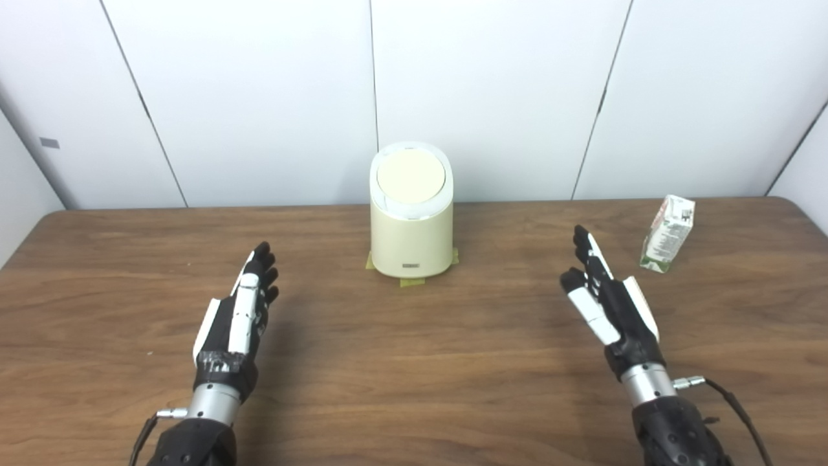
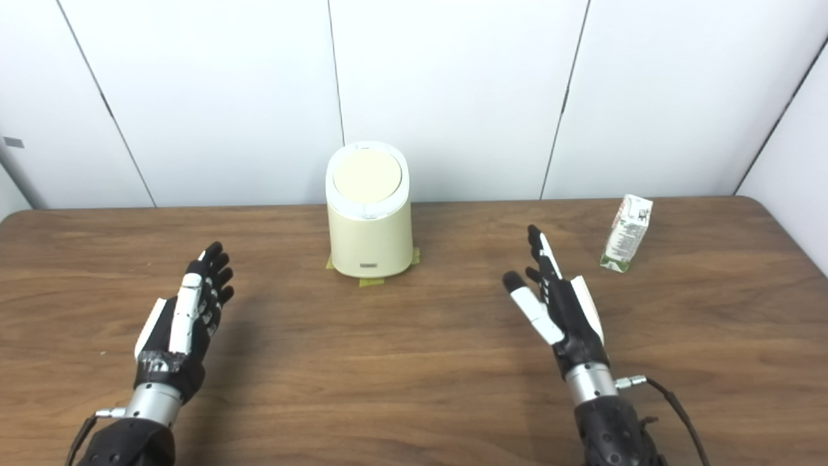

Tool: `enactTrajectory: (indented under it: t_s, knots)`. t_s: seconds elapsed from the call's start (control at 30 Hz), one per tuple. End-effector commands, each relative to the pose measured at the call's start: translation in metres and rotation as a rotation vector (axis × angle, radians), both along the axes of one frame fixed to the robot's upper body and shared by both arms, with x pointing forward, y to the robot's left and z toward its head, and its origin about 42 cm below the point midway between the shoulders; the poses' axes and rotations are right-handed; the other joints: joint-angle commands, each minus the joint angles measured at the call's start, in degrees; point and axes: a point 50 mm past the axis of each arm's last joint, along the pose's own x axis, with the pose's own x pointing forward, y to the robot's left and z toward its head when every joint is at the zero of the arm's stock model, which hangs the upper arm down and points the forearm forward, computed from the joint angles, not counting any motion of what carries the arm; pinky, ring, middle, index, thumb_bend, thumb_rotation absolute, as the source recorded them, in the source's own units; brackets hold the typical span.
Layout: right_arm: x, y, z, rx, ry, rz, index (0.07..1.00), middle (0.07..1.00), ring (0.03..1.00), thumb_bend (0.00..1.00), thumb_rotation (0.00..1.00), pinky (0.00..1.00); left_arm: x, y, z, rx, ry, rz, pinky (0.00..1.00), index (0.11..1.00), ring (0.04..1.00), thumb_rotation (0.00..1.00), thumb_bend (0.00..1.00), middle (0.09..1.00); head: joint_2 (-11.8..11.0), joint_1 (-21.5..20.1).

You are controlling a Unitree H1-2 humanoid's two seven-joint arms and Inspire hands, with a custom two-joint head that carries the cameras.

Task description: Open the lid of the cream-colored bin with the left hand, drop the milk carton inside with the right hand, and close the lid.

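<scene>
A cream-colored bin [image 1: 411,226] stands upright at the back middle of the wooden table, its round lid [image 1: 411,173] shut. A small white and green milk carton [image 1: 668,233] stands upright at the back right. My left hand [image 1: 240,314] is open and empty, fingers stretched forward, left of and nearer than the bin. My right hand [image 1: 605,298] is open and empty, fingers stretched forward, a little left of and nearer than the carton. Neither hand touches anything.
The bin stands on yellow-green tape marks [image 1: 412,281]. The brown wooden table [image 1: 414,362] ends at white wall panels [image 1: 479,90] just behind the bin. The table's right back corner [image 1: 799,210] is rounded, close to the carton.
</scene>
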Motion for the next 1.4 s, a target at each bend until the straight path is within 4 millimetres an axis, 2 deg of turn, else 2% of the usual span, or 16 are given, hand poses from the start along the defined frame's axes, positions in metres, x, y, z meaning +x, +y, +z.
enactTrajectory:
  t_s: [0.0,0.1,0.3,0.63,0.73,0.77,0.83,0.9,1.03,1.07,1.1,1.17,1.23,1.37]
  knots:
    - [0.009,0.003,0.018,0.099,-0.048,0.043,1.000,1.000,1.000,0.73,0.94,0.98,0.009,-0.001,0.014,0.024,-0.077,-0.013,1.00,1.000,1.000,1.00,0.36,1.000,0.01,-0.01]
    - [0.008,0.004,0.018,0.178,-0.039,0.063,1.000,1.000,1.000,0.72,0.92,1.00,0.010,-0.001,0.011,0.033,-0.078,-0.012,1.00,1.000,1.000,1.00,0.35,1.000,0.42,0.15]
    - [0.005,0.008,0.020,0.234,-0.013,0.084,1.000,1.000,1.000,0.73,0.99,1.00,0.010,0.000,0.007,0.028,-0.079,-0.004,1.00,1.000,1.000,1.00,0.35,1.000,0.66,0.19]
    - [0.008,0.008,0.019,0.140,-0.016,0.058,1.000,1.000,1.000,0.74,1.00,1.00,0.010,0.000,0.007,0.035,-0.078,-0.006,1.00,1.000,1.000,1.00,0.36,1.000,0.74,0.33]
    - [0.007,0.009,0.017,0.130,-0.018,0.054,1.000,1.000,1.000,0.74,1.00,1.00,0.008,0.000,0.007,0.039,-0.080,-0.006,1.00,1.000,1.000,1.00,0.36,1.000,-1.52,0.41]
    - [0.006,0.009,0.017,0.126,-0.017,0.051,1.000,1.000,1.000,0.75,1.00,1.00,0.008,0.000,0.007,0.039,-0.081,-0.005,1.00,1.000,1.000,1.00,0.36,1.000,-1.52,0.41]
    - [0.004,0.010,0.015,0.114,-0.018,0.048,1.000,1.000,1.000,0.76,1.00,1.00,0.006,0.001,0.006,0.035,-0.078,-0.003,1.00,1.000,1.000,1.00,0.36,1.000,-3.85,0.74]
    - [0.003,0.011,0.014,0.108,-0.018,0.046,1.000,1.000,1.000,0.76,1.00,1.00,0.004,0.003,0.005,0.033,-0.073,-0.001,1.00,1.000,1.000,1.00,0.37,1.000,-4.42,0.97]
    - [-0.002,0.009,0.010,0.084,-0.014,0.022,1.000,1.000,1.000,0.77,1.00,1.00,0.004,0.005,0.005,0.092,-0.068,0.007,1.00,1.000,1.000,0.90,0.41,1.000,-7.20,3.46]
    - [-0.002,0.008,0.009,0.082,-0.013,0.018,1.000,1.000,1.000,0.76,1.00,1.00,0.003,0.006,0.005,0.114,-0.064,0.014,1.00,1.000,1.000,0.90,0.42,1.000,-7.20,3.46]
    - [-0.004,0.007,0.007,0.082,-0.013,0.018,1.000,1.000,1.000,0.75,1.00,1.00,0.003,0.006,0.005,0.125,-0.065,0.022,1.00,1.000,1.000,0.89,0.43,1.000,-8.34,4.31]
    - [-0.007,0.006,0.005,0.084,-0.013,0.022,1.000,1.000,1.000,0.73,1.00,1.00,0.003,0.007,0.006,0.128,-0.070,0.034,1.00,1.000,1.000,0.85,0.42,1.000,-8.86,4.67]
    - [-0.011,0.003,0.001,0.079,-0.014,0.026,1.000,1.000,1.000,0.69,1.00,1.00,0.007,0.009,0.012,0.147,-0.078,0.048,1.00,1.000,1.000,0.80,0.46,1.000,-10.05,5.22]
    - [-0.017,0.001,-0.003,0.057,-0.011,0.032,1.000,1.000,1.000,0.65,1.00,0.99,0.013,0.012,0.028,0.233,-0.113,0.057,1.00,1.000,0.996,0.75,0.50,0.990,-10.63,4.79]
